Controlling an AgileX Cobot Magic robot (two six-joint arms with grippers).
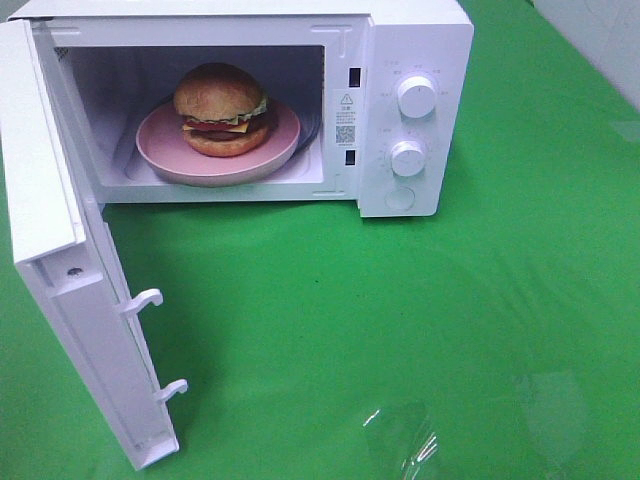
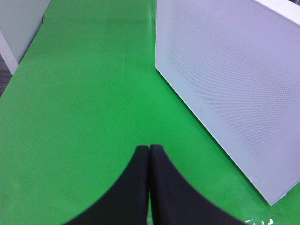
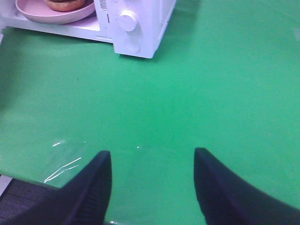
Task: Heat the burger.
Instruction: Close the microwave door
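One burger on one plate inside an open microwave; two grippers idle over the green surface.

The single burger (image 1: 220,108) sits roughly centred on one pink plate (image 1: 160,150), which rests on the floor of the white microwave oven (image 1: 420,40). The oven door (image 1: 40,150) is swung fully open to the left of the high view, and two white latch hooks (image 1: 145,298) project from its inner edge. The control panel carries two round knobs, upper (image 1: 416,97) and lower (image 1: 408,158), with one round button (image 1: 400,198) below them. The left gripper (image 2: 149,154) has its two fingers pressed together, holding nothing, beside the outer face of the oven's open door. The right gripper (image 3: 152,157) has its two fingers spread apart with only the green table covering (image 1: 400,320) between them, well clear of the oven front.
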